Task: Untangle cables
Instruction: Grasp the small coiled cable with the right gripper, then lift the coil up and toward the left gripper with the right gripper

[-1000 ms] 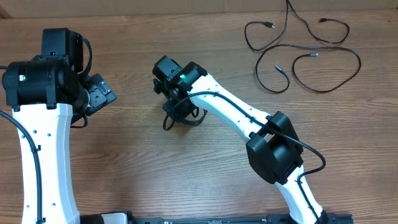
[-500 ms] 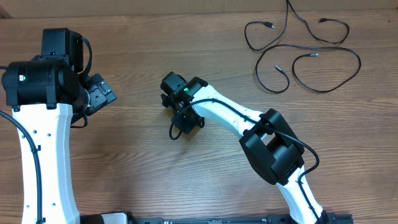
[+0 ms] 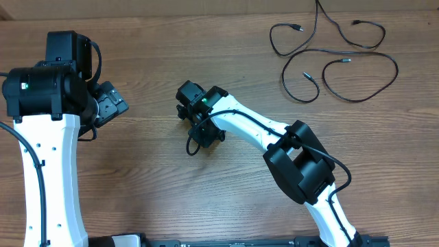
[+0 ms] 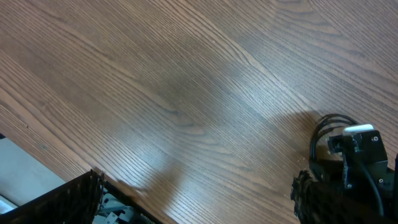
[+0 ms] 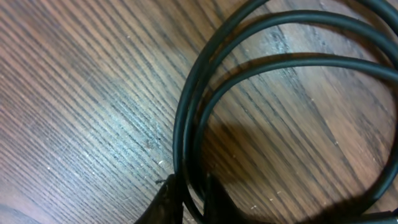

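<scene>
Several thin black cables (image 3: 396, 68) lie spread in loose loops at the table's far right. Another cable (image 3: 191, 145) sits coiled at mid-table under my right gripper (image 3: 204, 134). In the right wrist view the coil's strands (image 5: 183, 124) curve across the wood, and my right gripper (image 5: 193, 200) is shut on two or three of them at the bottom edge. My left gripper (image 3: 110, 103) hovers open over bare wood at the left, far from every cable. Its fingers (image 4: 69, 200) frame an empty gap in the left wrist view, where the coil (image 4: 323, 124) shows at the right.
The table's near-left edge (image 4: 37, 163) shows in the left wrist view. The white right arm (image 3: 254, 130) stretches diagonally across mid-table, its black elbow (image 3: 302, 165) nearer the front. The left arm's column (image 3: 51, 171) stands at the left side.
My right gripper shifted a little toward the front right and closed onto the coil's strands; the coil bunched up beneath it. The left arm and the far cables have not moved.
</scene>
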Controlling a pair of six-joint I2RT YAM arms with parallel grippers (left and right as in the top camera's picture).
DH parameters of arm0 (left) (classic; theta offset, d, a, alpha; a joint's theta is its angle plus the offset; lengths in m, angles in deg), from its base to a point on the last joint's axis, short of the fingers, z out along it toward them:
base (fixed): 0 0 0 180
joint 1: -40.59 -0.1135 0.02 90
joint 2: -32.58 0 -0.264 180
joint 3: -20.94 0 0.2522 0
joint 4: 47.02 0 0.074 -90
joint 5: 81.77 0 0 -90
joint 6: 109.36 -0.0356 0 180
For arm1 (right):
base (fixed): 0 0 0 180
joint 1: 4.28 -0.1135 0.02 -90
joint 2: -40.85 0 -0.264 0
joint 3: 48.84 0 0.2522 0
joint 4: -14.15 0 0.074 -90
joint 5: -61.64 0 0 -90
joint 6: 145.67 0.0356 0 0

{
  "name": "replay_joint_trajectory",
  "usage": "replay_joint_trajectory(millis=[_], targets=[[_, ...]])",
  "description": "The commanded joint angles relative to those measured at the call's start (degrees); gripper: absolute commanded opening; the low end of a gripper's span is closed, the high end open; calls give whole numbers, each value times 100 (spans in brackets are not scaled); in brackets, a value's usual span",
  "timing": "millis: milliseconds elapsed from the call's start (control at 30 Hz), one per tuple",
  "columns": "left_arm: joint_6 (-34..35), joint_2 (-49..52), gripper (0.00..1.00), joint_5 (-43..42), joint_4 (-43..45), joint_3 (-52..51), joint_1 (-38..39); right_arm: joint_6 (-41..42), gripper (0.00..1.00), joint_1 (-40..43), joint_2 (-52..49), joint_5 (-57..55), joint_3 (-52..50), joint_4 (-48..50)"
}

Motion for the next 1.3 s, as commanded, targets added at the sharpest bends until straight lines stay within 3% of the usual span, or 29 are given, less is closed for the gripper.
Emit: replay_joint_trajectory(millis=[0, 167, 367, 600, 867, 1267], targets=[[-28, 35, 99, -26, 22, -9, -24, 28, 5, -59, 208, 35, 310, -162], [-33, 35, 100, -120, 22, -9, -24, 393, 4, -59, 208, 39, 942, -597], [-79, 35, 100, -334, 24, -9, -24, 1423, 4, 15, 382, 44, 2186, -1320], [-1073, 35, 100, -1281, 120, -9, -24, 2310, 4, 356, 866, 1010, 3250, -1668], [-2258, 35, 100, -2981, 275, -9, -24, 2581, 4, 1132, 1342, 3268, 3412, -1591], [-2822, 35, 100, -4715, 682, -11, -24, 2861, 4, 1521, 1342, 4181, 3410, -1698]])
